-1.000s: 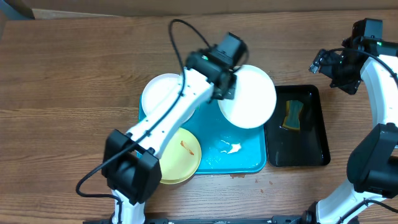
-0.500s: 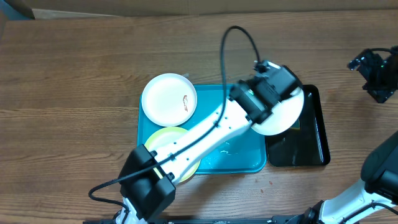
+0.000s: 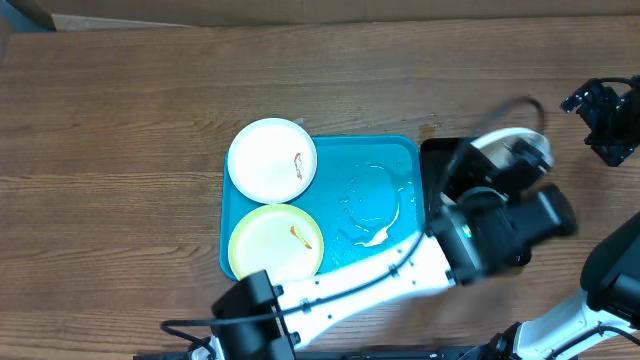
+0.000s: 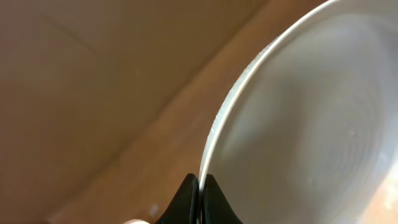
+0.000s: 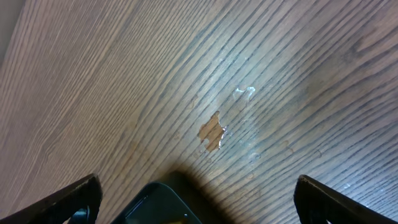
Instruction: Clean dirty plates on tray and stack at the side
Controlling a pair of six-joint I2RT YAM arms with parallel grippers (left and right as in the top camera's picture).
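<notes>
My left fingers (image 4: 201, 198) pinch the rim of a white plate (image 4: 311, 124) and hold it up over the black tray (image 3: 432, 160) on the right side of the desk (image 3: 120, 120). My right fingers (image 5: 193, 202) are spread wide above bare wood near the desk's far right edge, holding nothing. The blue tray (image 3: 400, 150) sits in the middle. Another white plate (image 3: 262, 160) rests on its top left corner, and the yellow plate (image 3: 265, 240) lies just below it. Both have a small red-brown smear. I can see no writing anywhere.
</notes>
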